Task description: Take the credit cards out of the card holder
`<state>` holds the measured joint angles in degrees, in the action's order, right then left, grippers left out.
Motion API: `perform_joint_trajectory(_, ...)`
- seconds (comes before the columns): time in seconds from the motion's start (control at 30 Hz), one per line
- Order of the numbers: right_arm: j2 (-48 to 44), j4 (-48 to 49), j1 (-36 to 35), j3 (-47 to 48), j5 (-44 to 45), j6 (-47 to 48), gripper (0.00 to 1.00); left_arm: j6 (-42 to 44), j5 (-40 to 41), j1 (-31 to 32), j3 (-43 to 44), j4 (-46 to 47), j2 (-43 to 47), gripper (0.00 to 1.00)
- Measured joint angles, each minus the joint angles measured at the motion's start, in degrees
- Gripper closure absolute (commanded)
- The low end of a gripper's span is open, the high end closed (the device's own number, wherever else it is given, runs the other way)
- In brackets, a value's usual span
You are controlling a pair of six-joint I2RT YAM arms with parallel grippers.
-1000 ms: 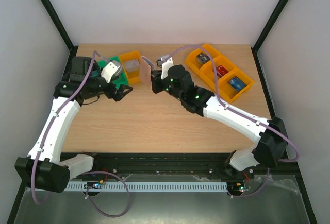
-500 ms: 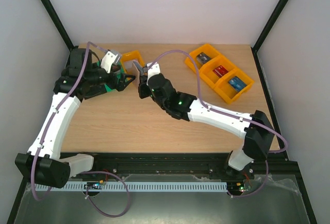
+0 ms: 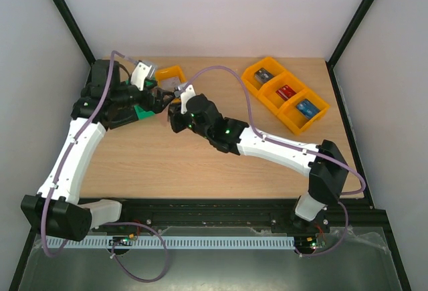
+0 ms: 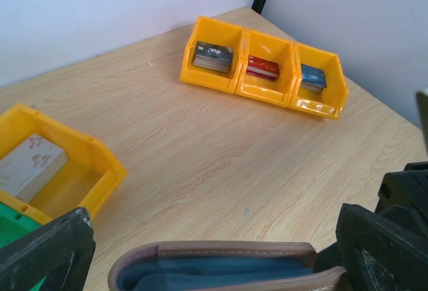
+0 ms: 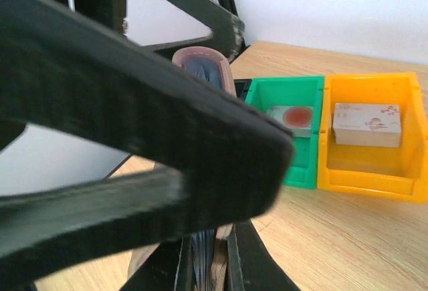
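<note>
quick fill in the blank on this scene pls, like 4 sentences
1. The right end effector grips the card holder, whose lining is ____.
2. The left end effector is fully ____.
3. In the row of three orange bins, the middle one holds a ____ card.
4. The bin beside the lone orange bin is ____.

Missing words: blue; open; red; green
</note>
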<state>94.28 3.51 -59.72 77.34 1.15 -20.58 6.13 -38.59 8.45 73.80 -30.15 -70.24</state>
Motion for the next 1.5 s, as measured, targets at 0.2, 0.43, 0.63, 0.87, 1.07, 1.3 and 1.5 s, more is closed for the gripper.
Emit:
perform_joint_trajectory(0.2, -0.2, 0.1, 0.2, -0.2, -1.3, 0.2, 0.98, 2.4, 6.5, 0.7, -2.3, 0.7, 1.5, 0.01)
perform_joint_trajectory(0.43, -0.4, 0.2, 1.9, -1.7, -5.1, -0.5, 0.99, 4.9, 11.4, 1.6, -3.9, 0.7, 3.4, 0.01)
perform_joint_trajectory(0.63, -2.7, 1.4, 4.3, -5.2, -9.4, -1.6, 0.99, 4.9, 11.5, 1.4, -4.3, 1.2, 3.4, 0.00)
perform_joint_trajectory(0.87, -8.5, 1.2, 9.8, -8.5, -9.9, -1.0, 0.99, 5.2, 17.1, -4.6, -4.6, 0.9, 3.3, 0.01)
perform_joint_trajectory(1.07, -9.0, 1.7, 10.2, -8.4, -10.6, -1.0, 0.98, 6.6, 7.7, -4.6, -5.4, -0.6, 3.4, 0.01)
perform_joint_trajectory(1.3, -8.0, 3.3, 10.2, -8.4, -17.0, -0.8, 0.98, 6.7, 4.0, -3.5, -9.0, -1.1, 3.4, 0.01)
perform_joint_trajectory(1.5, -8.2, 4.1, 10.6, -8.4, -24.9, 3.3, 0.93, 7.4, 2.1, -3.3, -8.9, -1.9, 3.5, 0.81)
